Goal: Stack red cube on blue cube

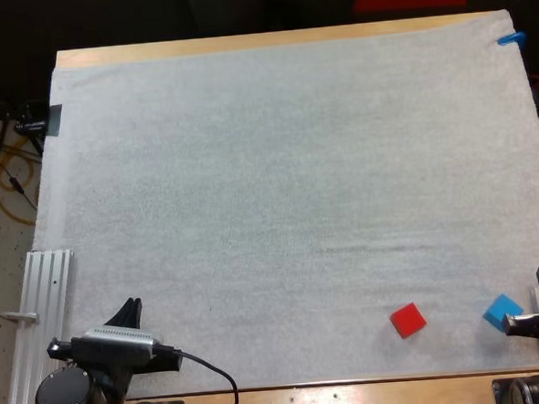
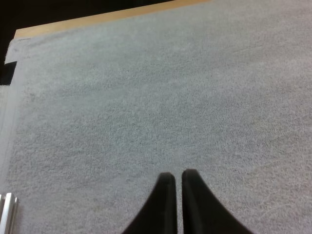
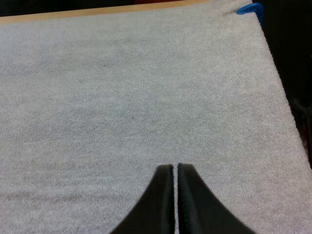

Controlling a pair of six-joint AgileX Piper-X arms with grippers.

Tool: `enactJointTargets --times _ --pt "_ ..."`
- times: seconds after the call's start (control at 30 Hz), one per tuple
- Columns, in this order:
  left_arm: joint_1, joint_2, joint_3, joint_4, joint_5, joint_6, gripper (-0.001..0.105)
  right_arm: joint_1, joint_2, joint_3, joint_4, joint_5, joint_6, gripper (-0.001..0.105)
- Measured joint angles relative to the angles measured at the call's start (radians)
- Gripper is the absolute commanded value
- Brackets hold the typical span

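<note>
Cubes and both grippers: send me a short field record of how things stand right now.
red cube: on the white mat, by its near edge, right half
blue cube: on the mat, right of the red cube, apart from it, close to the mat's right edge
stack: not yet made
left gripper: shut, empty, over bare mat
right gripper: shut, empty, over bare mat

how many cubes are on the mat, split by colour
red cube: 1
blue cube: 1
total: 2
</note>
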State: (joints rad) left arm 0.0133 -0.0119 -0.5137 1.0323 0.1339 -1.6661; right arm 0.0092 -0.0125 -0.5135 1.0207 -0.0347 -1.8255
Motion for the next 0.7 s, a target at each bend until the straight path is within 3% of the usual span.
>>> enactJointTargets --times 0.47,0.7 --pt "0.0 0.0 0.0 0.0 0.0 0.0 0.0 0.0 0.0 0.0 0.0 0.0 0.0 0.0" --pt "-0.063 0.0 -0.014 0.0 0.065 0.0 0.0 0.0 0.042 -0.043 0.016 -0.048 -0.031 0.0"
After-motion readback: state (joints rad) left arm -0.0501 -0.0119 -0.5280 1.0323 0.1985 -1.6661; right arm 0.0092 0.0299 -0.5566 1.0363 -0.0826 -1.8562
